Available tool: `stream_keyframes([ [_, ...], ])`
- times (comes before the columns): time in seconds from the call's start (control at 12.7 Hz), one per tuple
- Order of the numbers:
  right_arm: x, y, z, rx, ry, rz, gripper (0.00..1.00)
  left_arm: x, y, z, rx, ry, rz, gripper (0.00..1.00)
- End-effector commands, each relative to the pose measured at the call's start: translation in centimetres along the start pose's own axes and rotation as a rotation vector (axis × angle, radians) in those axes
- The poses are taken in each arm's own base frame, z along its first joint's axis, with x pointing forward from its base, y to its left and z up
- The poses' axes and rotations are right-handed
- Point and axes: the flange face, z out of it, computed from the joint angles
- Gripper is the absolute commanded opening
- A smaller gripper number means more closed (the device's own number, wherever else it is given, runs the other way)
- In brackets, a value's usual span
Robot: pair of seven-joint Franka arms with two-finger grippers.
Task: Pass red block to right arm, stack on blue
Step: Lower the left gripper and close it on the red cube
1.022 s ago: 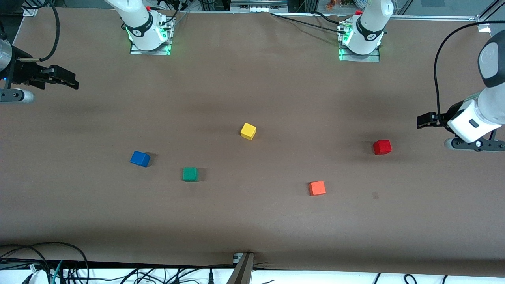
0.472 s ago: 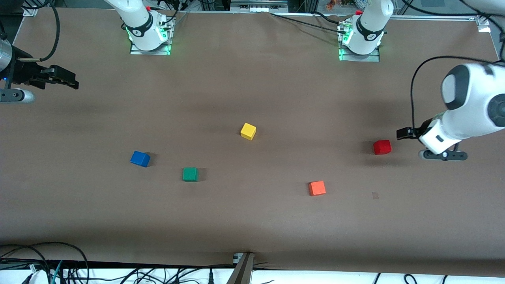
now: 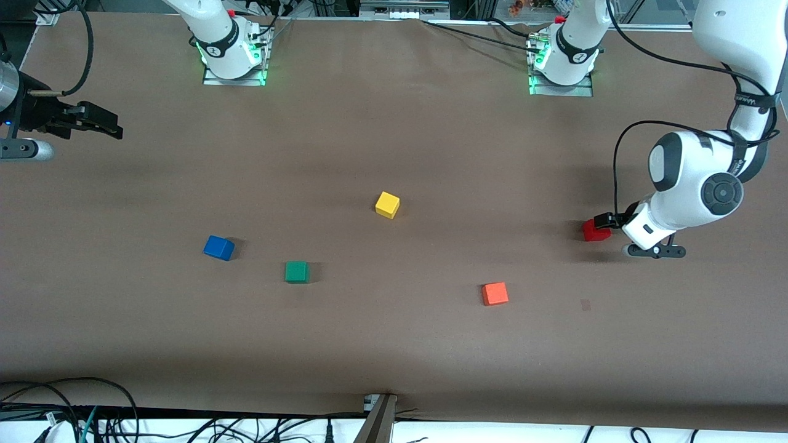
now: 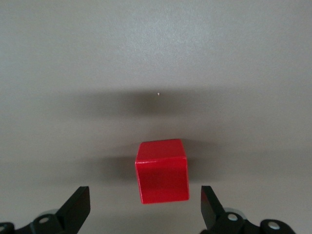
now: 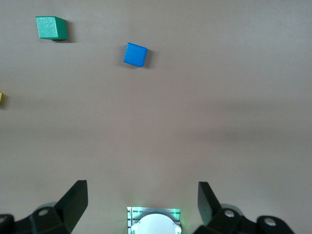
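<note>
Brown table (image 3: 394,344), five cubes. Red block (image 3: 593,231) near the left arm's end; left gripper (image 3: 606,219) low beside it, jaws spread, nothing held. Right gripper (image 3: 98,123) waits released by its own edge. Risk: off-centre descent nudges the block.

Three small cubes are spread well apart on a brown worktop (image 3: 394,344): yellow cube (image 3: 387,204), green cube (image 3: 297,271), orange cube (image 3: 495,293).

brown table (image 3: 394,344): red block (image 3: 593,231), blue (image 3: 218,247) cube
</note>
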Motion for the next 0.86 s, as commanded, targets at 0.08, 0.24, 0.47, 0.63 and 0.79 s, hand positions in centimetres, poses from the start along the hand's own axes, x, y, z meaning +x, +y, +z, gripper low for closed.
stream_keyframes([
  [0.08,-0.6,-0.1,-0.5,0.011,-0.001,0.009,1.0,0.6,0.2,2.6,-0.022,0.025,-0.013,1.0],
  [0.24,-0.6,-0.1,-0.5,0.011,-0.001,0.009,1.0,1.0,0.4,4.4,-0.024,0.04,-0.012,1.0],
  [0.47,-0.6,-0.1,-0.5,0.011,-0.001,0.007,1.0,1.0,0.4,4.5,-0.023,0.041,-0.008,1.0],
  [0.63,-0.5,-0.1,-0.6,0.011,0.001,0.009,1.0,0.9,0.4,4.4,-0.014,0.036,0.016,0.42],
  [0.79,-0.5,-0.3,-0.6,0.012,0.001,0.004,1.0,0.7,0.3,4.3,-0.013,0.019,0.08,0.0],
])
